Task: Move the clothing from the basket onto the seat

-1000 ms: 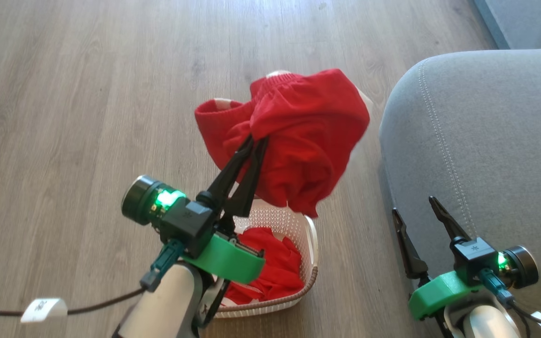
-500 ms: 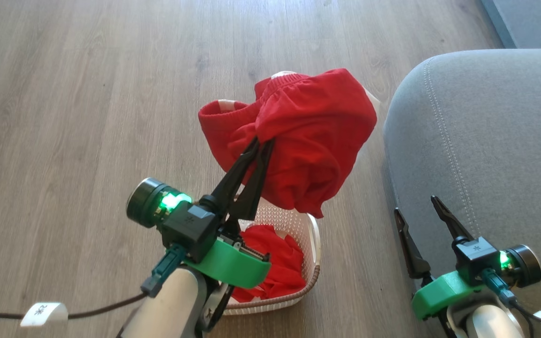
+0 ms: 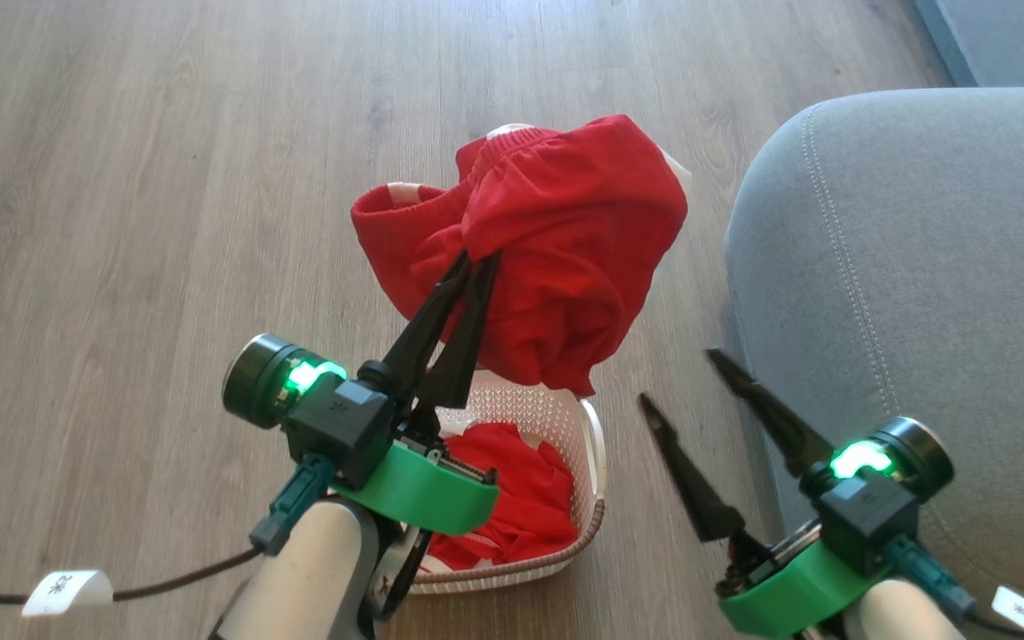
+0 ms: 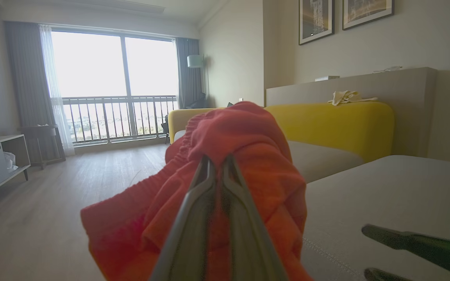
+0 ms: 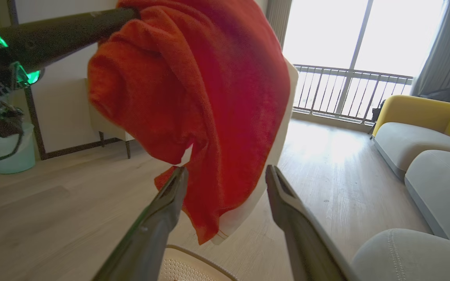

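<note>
Right gripper swung left from seat edge toward clothing.
Head: left gripper pinching clothing, hanging above basket, left of seat.
Left wrist: only small fold pinched; could slip.
Right wrist: fingers spread around dangling hem; snag risk.

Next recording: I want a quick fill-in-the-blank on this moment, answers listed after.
The left gripper is ____ on a soft bright red fabric garment.
The right gripper is ____, holding nothing.
More red clothing lies in the cream-white perforated plastic basket, to the robot's ____ of the large grey fabric seat.
Answers: shut; open; left.
</note>
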Motion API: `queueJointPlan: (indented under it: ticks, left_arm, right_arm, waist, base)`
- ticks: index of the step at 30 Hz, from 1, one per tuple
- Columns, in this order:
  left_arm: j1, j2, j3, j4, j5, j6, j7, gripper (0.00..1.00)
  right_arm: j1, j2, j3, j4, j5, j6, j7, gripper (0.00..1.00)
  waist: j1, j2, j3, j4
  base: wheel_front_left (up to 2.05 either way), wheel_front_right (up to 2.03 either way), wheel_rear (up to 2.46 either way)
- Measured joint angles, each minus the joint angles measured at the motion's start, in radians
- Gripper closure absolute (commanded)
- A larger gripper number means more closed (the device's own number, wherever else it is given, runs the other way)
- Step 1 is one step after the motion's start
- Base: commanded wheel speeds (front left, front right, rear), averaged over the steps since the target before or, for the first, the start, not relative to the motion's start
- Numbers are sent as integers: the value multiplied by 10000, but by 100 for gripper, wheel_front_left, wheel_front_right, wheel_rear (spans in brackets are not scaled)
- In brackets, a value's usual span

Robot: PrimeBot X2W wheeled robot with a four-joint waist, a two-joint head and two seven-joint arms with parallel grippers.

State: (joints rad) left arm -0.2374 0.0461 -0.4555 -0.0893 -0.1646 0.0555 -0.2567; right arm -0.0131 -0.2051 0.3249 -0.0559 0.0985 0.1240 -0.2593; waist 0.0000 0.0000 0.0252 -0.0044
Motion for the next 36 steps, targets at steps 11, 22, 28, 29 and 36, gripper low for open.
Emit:
queueJointPlan:
  ticks: [11, 22, 28, 29, 36]
  left_arm:
    - [-10, 2, -234, 23, 0, -8, 0, 100]
    - [-89, 15, -1166, 21, -207, -84, 0, 100]
    - [-318, 33, -1582, 6, -207, -82, 0, 100]
    - [-374, 33, -1632, 0, -207, -84, 0, 100]
    - [-491, 42, -2167, 165, -205, -305, 0, 100]
  right_arm:
    - [-428, -594, 842, -610, -128, 0, 0, 0]
    - [-1180, -514, 1070, 186, -1373, 2, 0, 0]
    - [-1237, -472, 1074, 612, -1739, 2, 0, 0]
    - [-1267, -447, 1072, 662, -1772, 2, 0, 0]
    - [-1625, -257, 1237, 861, -1858, 2, 0, 0]
  waist:
    - [0, 0, 92, 85]
    - [0, 0, 187, 296]
    - [0, 0, 242, 378]
    - [0, 0, 244, 385]
    - [0, 0, 223, 436]
  base:
    - [0, 0, 0]
    - [0, 0, 0]
    - [0, 0, 0]
    - [0, 0, 0]
    - [0, 0, 0]
